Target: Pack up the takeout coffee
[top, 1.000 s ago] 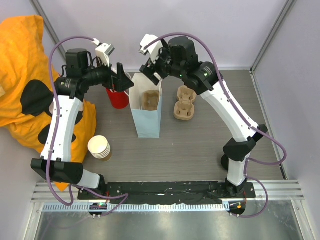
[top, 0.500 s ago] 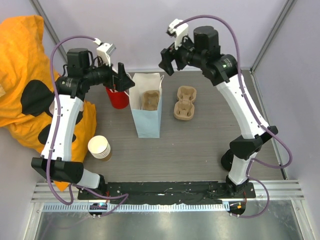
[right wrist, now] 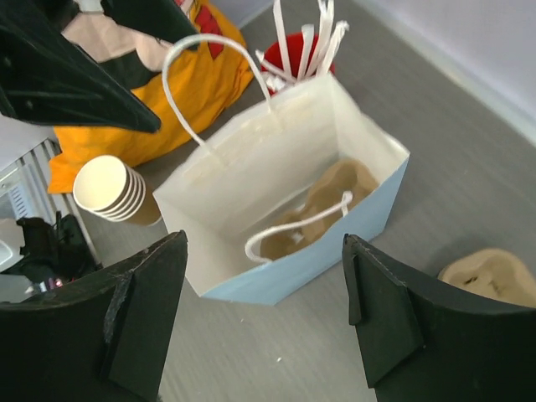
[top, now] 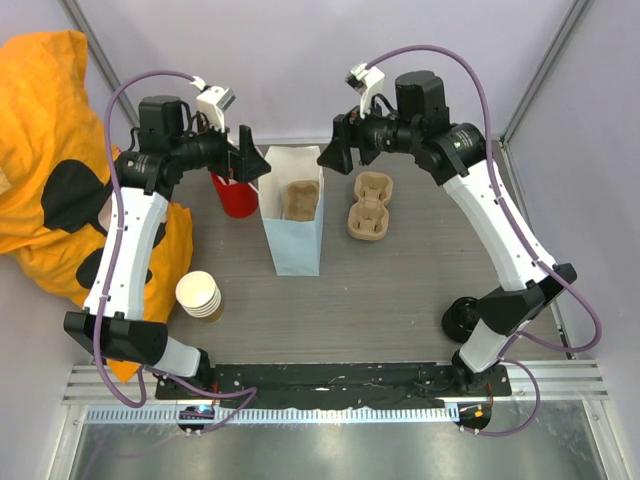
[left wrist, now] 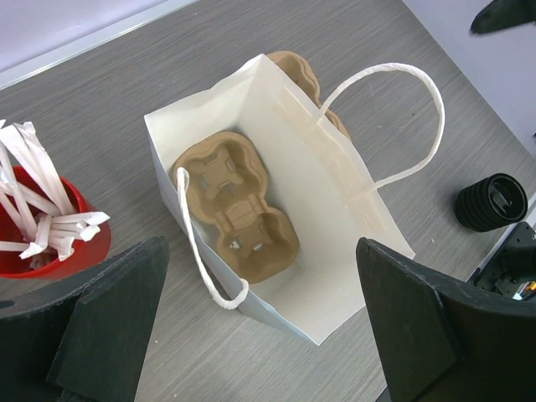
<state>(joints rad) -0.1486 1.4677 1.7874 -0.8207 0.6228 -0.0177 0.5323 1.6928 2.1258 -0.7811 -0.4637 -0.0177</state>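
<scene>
The takeout coffee is out of view in every frame. The pale blue paper bag (top: 296, 245) stands open mid-table with a brown pulp cup carrier (top: 299, 200) lying inside; the bag (left wrist: 343, 209) and carrier (left wrist: 234, 205) also fill the left wrist view. My left gripper (top: 248, 158) hovers open just left of the bag's mouth (left wrist: 261, 247), nothing between its fingers. My right gripper (top: 338, 152) hangs open above and to the right of the bag (right wrist: 335, 243), also empty (right wrist: 264, 241).
A second pulp carrier (top: 368, 207) lies right of the bag. A red cup of white paper straws (top: 232, 195) stands at the bag's left. A stack of lidless paper cups (top: 198, 295) sits front left. Orange cloth (top: 50, 150) covers the left side.
My right gripper has pulled back from over the bag's mouth to the right, and its jaws have narrowed slightly. The left arm and the bag have not moved.
</scene>
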